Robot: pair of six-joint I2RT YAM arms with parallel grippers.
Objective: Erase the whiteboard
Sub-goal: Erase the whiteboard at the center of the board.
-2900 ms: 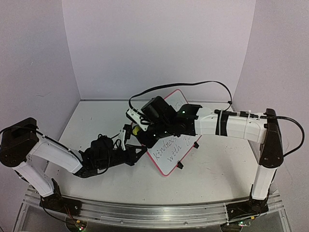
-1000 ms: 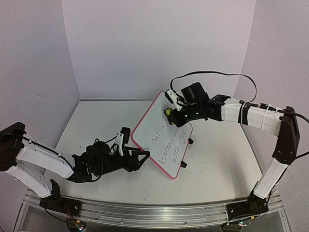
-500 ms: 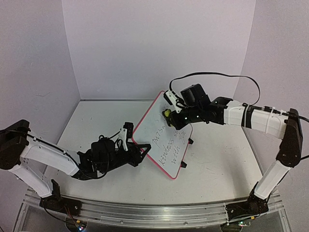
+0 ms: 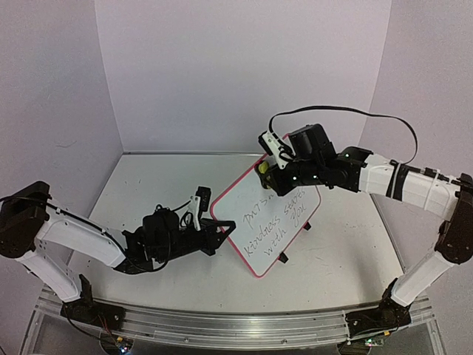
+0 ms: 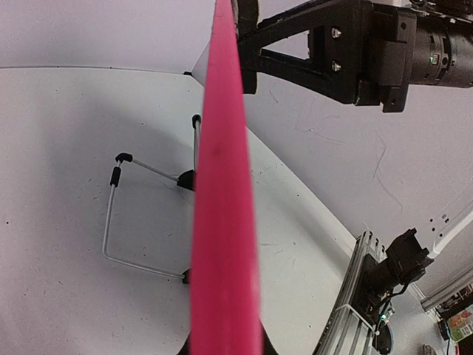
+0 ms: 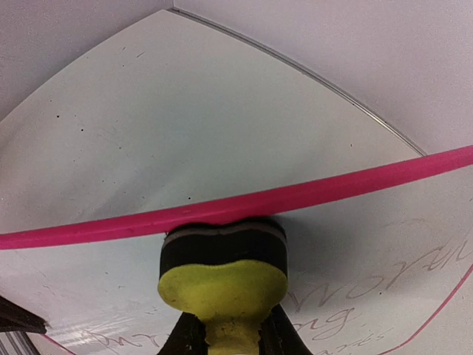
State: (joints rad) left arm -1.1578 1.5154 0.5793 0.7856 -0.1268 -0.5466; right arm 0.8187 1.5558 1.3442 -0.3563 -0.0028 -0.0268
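**Whiteboard** [image 4: 272, 222]: pink-framed and tilted over mid-table [image 4: 148, 185], with the marker writing uncleaned.
**Left gripper** [image 4: 220, 235]: clamped tight on the board's near-left frame edge, probably to brace it against wiping pressure.
**Right gripper** [image 6: 224, 336]: pinches the stem of a yellow-and-black eraser [image 6: 223, 270]. The eraser's black pad sits against the far frame edge, apparently ready for a stroke.
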